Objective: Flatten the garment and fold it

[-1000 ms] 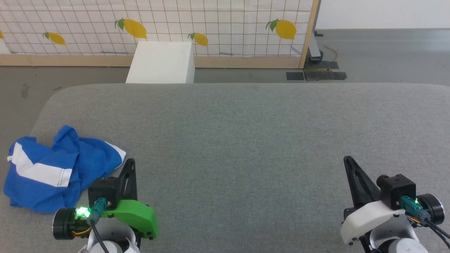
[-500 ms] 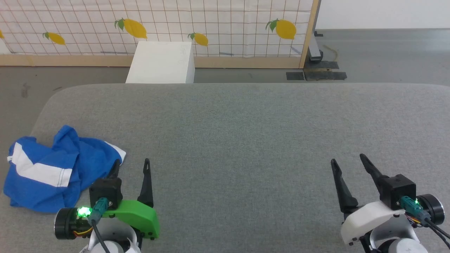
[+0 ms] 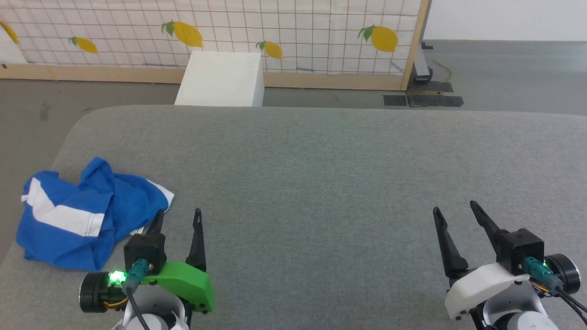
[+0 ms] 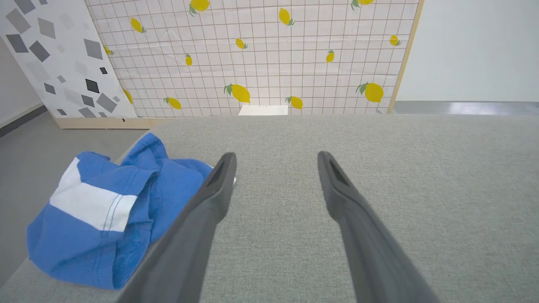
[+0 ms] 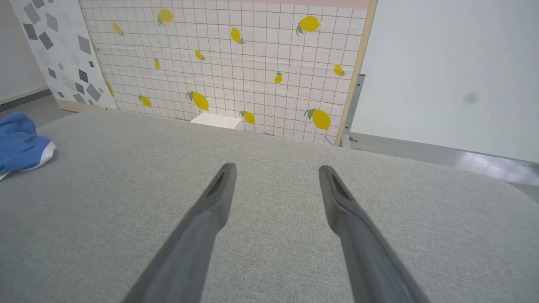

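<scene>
Head view | you see the shorts crumpled, untouched, at the left end of the table | left gripper and right gripper both spread, empty | flattening and folding are all left to do.

Bright even light, soft shadows, sharp focus, wide-angle wrist distortion

surface: grey fabric table | on it: crumpled blue garment, at left edge

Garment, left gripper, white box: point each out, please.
garment (image 3: pixel 64 217), head view, on its white stripe
left gripper (image 3: pixel 178 211), head view, midway between its fingertips
white box (image 3: pixel 220 75), head view, on its top face
</scene>
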Robot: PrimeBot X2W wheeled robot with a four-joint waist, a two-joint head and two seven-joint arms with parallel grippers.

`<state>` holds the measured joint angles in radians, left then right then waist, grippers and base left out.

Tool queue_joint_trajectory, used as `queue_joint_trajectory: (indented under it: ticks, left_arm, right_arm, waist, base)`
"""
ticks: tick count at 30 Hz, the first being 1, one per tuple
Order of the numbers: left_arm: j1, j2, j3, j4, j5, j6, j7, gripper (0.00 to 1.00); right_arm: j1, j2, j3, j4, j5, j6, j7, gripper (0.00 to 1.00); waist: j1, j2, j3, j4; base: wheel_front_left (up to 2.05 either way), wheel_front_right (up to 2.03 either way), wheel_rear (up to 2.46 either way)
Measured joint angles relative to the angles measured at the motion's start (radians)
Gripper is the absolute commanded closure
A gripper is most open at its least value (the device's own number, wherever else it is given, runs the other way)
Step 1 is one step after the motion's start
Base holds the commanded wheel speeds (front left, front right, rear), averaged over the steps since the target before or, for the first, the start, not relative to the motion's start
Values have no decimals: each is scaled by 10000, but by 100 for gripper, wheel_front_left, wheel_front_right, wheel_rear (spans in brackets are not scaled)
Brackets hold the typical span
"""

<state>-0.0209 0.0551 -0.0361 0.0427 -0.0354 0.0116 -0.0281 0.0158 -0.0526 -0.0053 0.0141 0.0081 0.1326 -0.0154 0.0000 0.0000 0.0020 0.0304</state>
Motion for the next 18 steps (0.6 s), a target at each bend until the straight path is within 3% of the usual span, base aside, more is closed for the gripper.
queue_joint_trajectory:
  ticks: [18]
  left_arm:
    - [-167, 77, -199, 259, -226, 328, -366, 0]
  right_arm:
    - [-69, 2, -8, 56, 17, 0, -203, 0]
  waist:
    - [0, 0, 58, 1080]
  base:
    - [0, 0, 0]
